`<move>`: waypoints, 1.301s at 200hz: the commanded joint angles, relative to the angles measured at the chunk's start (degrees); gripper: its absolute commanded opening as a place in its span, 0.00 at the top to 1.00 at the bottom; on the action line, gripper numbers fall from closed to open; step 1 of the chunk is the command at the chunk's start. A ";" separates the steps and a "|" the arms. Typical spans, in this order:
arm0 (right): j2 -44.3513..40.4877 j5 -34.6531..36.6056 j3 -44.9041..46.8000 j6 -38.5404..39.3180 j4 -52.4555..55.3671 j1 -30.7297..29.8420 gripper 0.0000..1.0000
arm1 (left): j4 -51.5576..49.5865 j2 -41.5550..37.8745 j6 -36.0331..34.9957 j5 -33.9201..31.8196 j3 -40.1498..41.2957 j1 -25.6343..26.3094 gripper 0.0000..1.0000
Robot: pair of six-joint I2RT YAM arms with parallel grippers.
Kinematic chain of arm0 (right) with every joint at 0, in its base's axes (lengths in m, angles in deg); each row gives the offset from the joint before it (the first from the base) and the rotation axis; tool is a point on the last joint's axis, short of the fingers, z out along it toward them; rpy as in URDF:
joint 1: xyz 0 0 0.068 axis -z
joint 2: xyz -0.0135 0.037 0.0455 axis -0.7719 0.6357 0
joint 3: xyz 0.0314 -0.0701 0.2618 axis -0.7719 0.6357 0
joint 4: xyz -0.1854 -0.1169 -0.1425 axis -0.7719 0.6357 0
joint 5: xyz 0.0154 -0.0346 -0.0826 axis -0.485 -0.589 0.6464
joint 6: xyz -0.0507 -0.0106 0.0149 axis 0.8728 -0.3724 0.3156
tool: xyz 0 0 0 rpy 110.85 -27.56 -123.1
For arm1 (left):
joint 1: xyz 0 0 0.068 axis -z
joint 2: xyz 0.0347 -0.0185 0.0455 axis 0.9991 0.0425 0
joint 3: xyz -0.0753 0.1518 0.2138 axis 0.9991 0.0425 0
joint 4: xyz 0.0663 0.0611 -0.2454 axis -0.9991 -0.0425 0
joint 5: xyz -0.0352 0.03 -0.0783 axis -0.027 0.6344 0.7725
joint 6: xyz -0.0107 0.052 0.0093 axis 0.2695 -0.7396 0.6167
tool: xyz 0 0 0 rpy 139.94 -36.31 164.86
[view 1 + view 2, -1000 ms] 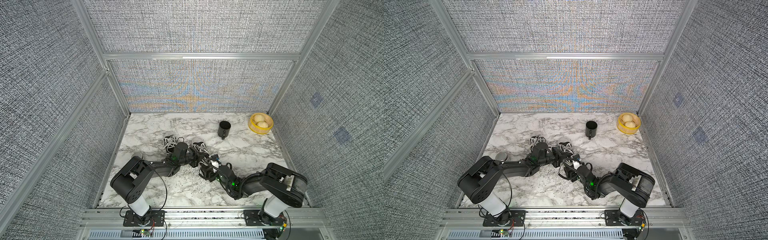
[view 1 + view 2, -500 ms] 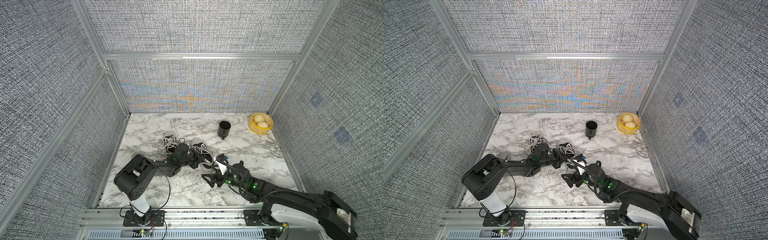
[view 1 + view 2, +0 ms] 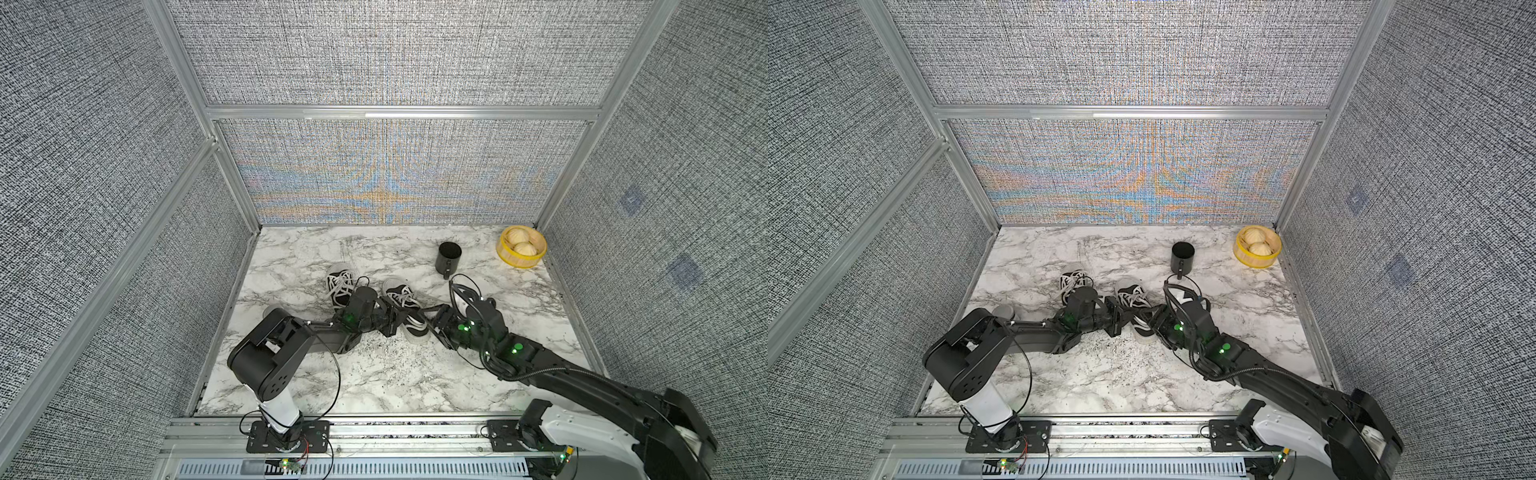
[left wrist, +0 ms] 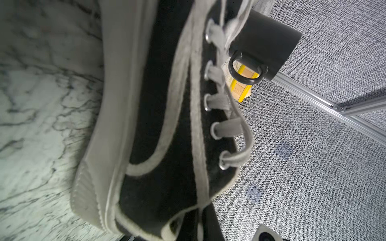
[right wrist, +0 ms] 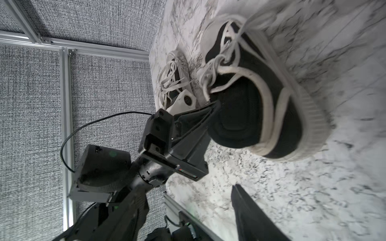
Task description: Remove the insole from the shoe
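Entry, insole removal. Two black lace-up shoes with white soles stood side by side on the marble table (image 3: 374, 374), toes pointing away from the robot. The shoe (image 3: 405, 309) we were working on was the one nearer the right arm. The second shoe (image 3: 340, 284) sat just beside it on the left arm's side, partly hidden by the left wrist in both top views.

The left gripper (image 5: 216, 104) was closed to a point. Its tips met at the collar rim of the shoe, beside the last lace eyelets, and appeared to pinch the canvas edge. The left wrist view showed the shoe's side wall and laces at very close range.

The right gripper (image 3: 434, 326) was raised at the heel end of the shoe, jaws apart and holding nothing. In the right wrist view we saw both fingers (image 5: 246, 208), spread apart and short of the heel.

The insole (image 5: 236, 116), black, lay inside the shoe, and its heel part was visible through the opening. No edge looked lifted.

Farther back stood a black mug (image 3: 449, 259). A yellow basket (image 3: 519, 264) holding two buns sat in the far corner on the right arm's side, well apart from the shoes.
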 commanded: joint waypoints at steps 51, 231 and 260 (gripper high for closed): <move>10.90 7.21 -15.81 81.67 17.67 -2.60 0.30 | -0.84 -1.89 -1.51 0.08 -0.07 -0.02 1.00; 17.57 0.69 -9.11 114.10 1.96 2.88 0.98 | -10.80 -7.69 -6.68 -3.19 0.15 -0.38 0.76; 16.84 -0.80 -10.01 112.26 2.50 3.03 1.00 | -31.53 -14.85 -20.20 -10.01 -2.87 -1.79 0.58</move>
